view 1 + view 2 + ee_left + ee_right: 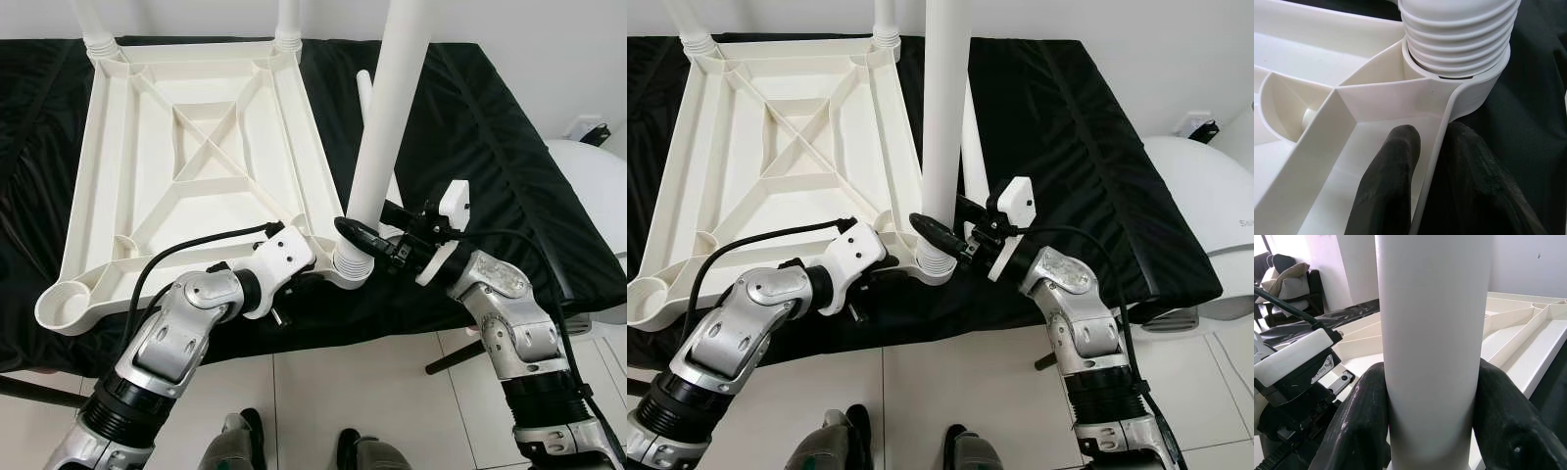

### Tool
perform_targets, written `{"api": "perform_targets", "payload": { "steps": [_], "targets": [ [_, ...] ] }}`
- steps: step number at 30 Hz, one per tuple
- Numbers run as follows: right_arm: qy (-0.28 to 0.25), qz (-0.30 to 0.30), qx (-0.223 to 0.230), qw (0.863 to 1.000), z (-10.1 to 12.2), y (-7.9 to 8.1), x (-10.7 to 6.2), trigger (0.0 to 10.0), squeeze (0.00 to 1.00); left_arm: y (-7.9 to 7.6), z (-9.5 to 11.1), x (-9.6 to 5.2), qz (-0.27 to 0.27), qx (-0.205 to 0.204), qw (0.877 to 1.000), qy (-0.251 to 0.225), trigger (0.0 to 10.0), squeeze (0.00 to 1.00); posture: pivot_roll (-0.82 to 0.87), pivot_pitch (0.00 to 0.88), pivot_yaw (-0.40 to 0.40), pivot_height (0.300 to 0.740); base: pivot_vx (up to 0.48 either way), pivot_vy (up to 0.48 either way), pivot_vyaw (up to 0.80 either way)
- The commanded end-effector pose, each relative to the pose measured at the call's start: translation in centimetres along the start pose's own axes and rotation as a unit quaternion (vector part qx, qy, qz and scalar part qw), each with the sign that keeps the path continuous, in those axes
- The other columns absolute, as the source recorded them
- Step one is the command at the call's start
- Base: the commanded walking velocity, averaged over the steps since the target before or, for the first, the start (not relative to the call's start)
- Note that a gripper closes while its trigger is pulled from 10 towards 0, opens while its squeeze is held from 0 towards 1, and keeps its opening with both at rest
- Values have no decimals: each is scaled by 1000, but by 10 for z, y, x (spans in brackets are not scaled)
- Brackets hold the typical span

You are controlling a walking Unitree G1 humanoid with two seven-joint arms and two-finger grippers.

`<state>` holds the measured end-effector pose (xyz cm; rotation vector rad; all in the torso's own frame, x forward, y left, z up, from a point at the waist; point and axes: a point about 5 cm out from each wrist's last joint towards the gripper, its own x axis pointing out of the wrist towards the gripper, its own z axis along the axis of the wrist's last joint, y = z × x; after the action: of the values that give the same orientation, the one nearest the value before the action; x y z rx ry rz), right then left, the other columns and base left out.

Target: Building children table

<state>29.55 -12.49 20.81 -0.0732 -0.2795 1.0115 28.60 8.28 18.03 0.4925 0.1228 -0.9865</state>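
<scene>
Tabletop (196, 147): white, upside down on the black cloth (490, 147), ribbed underside up, at 11 o'clock from the grippers
Left gripper (1432, 161): at the near right corner, fingers pressed onto the tabletop's side wall, one inside, one outside
Right gripper (1432, 431): at 3 o'clock of that corner, fingers pinching the upright leg
Leg (387, 127): white tube, threaded foot in the corner socket (351, 266)
Near left socket (61, 305): open
Far legs (286, 20): two, standing at 12 o'clock

A black-covered table (490, 147) carries the upturned white tabletop (186, 147), ribs up.
</scene>
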Motion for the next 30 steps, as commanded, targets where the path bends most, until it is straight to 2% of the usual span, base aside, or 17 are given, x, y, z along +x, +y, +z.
{"api": "perform_targets", "payload": {
  "steps": [1,10,30],
  "targets": [
    [77,-2,50,996,-37,11,-7,10000,0,-11,13,4,-19,4,999,-35,10000,0,-30,260,-46,740,0,0,0],
    [80,-39,61,994,-41,11,-18,10000,0,-11,14,4,-20,6,999,-37,10000,0,-34,262,-40,740,0,0,0],
    [75,-74,59,993,-43,14,-32,10000,0,-11,16,3,-18,6,999,-39,10000,0,-34,263,-43,740,0,0,0]
  ]
}}
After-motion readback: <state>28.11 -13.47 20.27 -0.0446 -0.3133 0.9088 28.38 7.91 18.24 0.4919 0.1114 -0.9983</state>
